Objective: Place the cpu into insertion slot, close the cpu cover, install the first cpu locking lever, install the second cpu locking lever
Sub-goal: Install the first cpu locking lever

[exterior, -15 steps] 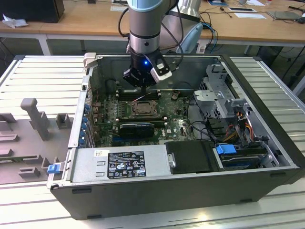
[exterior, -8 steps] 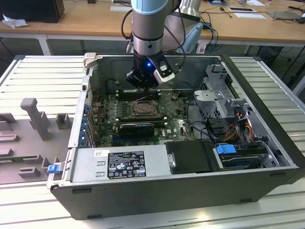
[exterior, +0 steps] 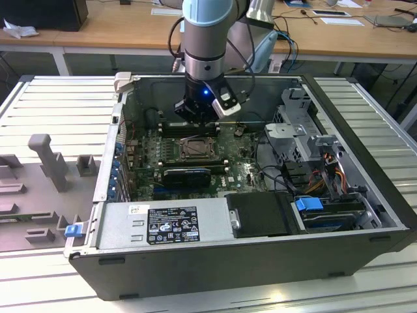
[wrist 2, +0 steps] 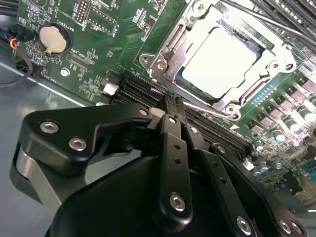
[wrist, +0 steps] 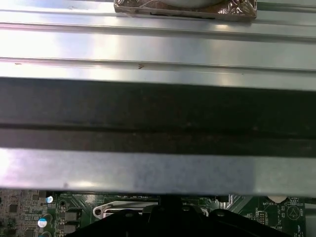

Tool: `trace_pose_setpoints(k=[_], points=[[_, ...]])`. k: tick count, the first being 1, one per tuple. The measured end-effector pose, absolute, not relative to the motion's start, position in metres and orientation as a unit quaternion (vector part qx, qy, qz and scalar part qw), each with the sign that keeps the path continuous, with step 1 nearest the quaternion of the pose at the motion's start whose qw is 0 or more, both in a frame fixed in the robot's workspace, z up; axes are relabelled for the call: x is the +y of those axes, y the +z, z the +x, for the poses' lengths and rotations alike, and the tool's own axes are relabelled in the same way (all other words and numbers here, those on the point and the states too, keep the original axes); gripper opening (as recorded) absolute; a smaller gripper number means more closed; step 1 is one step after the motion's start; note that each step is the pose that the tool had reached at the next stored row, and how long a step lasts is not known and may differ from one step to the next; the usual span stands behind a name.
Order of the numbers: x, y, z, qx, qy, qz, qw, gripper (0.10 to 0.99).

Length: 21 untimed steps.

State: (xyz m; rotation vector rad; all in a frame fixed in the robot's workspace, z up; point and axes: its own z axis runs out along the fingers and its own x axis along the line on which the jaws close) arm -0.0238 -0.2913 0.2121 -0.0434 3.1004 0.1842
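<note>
Tool fingers pressed together, empty, hovers at twelve o'clock of the cpu cover over the seated cpu; thin springy metal, best pushed at its free edge.

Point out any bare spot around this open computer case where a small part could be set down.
The ribbed metal table is bare on the exterior view's left behind the grey fixtures, and on the right beside the case wall. Inside, the motherboard is crowded, with the gripper above the insertion slot.
</note>
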Motion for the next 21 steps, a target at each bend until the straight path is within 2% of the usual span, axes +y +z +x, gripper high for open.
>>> trace_pose_setpoints(k=[14, 19, 21], points=[[-0.291, 0.201, -0.023, 0.999, 0.033, -0.015, 0.016, 0.106], [-0.291, 0.200, -0.022, 0.999, 0.035, -0.016, 0.016, 0.106], [-0.291, 0.200, -0.022, 0.999, 0.043, -0.017, 0.017, 0.106]])
